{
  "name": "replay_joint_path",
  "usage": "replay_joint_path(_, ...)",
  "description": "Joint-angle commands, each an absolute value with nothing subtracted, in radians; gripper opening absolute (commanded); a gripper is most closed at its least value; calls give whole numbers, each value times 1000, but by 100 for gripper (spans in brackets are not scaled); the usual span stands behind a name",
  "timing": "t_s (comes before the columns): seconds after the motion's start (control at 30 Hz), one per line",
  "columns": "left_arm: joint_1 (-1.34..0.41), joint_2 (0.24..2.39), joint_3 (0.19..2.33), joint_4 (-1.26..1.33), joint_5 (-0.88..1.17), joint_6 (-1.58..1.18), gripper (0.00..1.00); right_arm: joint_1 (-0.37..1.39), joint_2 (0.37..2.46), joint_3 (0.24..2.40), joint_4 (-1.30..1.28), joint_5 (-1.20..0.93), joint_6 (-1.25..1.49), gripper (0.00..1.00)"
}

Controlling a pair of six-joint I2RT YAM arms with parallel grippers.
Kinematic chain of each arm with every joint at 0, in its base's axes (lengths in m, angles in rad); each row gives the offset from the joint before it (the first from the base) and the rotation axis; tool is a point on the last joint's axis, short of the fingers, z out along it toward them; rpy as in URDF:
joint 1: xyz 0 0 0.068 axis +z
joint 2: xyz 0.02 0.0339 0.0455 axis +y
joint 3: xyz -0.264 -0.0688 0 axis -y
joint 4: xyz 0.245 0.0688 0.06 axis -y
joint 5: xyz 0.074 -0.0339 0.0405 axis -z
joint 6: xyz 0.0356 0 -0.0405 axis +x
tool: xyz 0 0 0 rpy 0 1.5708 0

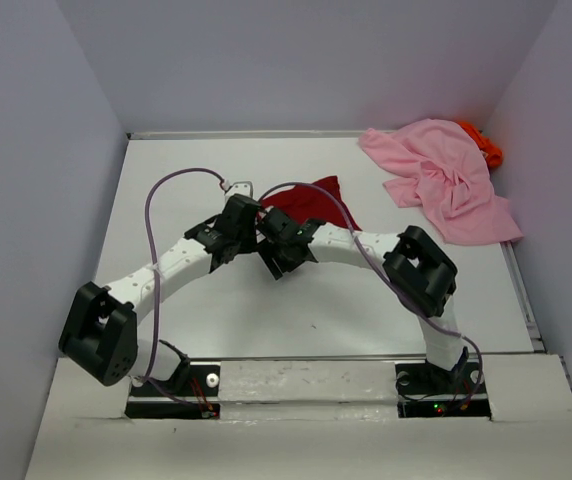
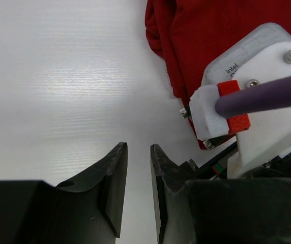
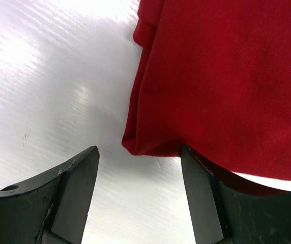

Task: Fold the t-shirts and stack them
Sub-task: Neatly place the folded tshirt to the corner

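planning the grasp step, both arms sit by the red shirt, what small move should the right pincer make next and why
Probably ease the right pincer forward and down, then close on the folded edge of the dark red t-shirt: its jaws stand open, holding nothing, with that edge's corner lying just between the fingertips.

Robot test cell in a laboratory setting
Plain pale walls (image 1: 296, 60) box in a flat white table (image 1: 316, 320) on three sides; two white-and-black robot arms, the left arm (image 1: 181, 262) and the right arm (image 1: 361, 245), stand on black base plates (image 1: 171, 395) bolted at its near edge, loose purple cables (image 2: 267, 96) loop along their links, and a white camera module (image 2: 242, 56) with exposed screws rides on one wrist
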State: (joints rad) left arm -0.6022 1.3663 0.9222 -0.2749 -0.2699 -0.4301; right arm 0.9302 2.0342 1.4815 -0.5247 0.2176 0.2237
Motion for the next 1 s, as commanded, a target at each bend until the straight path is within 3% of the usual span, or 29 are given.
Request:
replay_joint_path(0.0, -600, 1301, 911, -275, -275, -422, 35, 936, 2068, 1537, -520, 248, 195, 71)
replay_joint_path(0.17, -600, 1282, 896, -276, -273, -420, 35, 936, 2094, 1513, -480, 244, 189, 64)
replay_joint_path(0.4, -597, 1285, 890, -273, -276, -420, 35, 936, 2089, 1477, -453, 222, 186, 29)
replay_joint_path(0.43, -595, 1292, 888, -272, -275, -422, 35, 936, 2082, 1474, -451, 225, 186, 17)
replay_joint_path(0.53, -585, 1324, 862, -247, -264, -434, 35, 936, 2060, 1453, -448, 247, 184, 0)
replay_joint_path(0.97, -581, 1408, 792, -82, -186, -564, 36, 936, 1987, 1419, -451, 261, 166, 0)
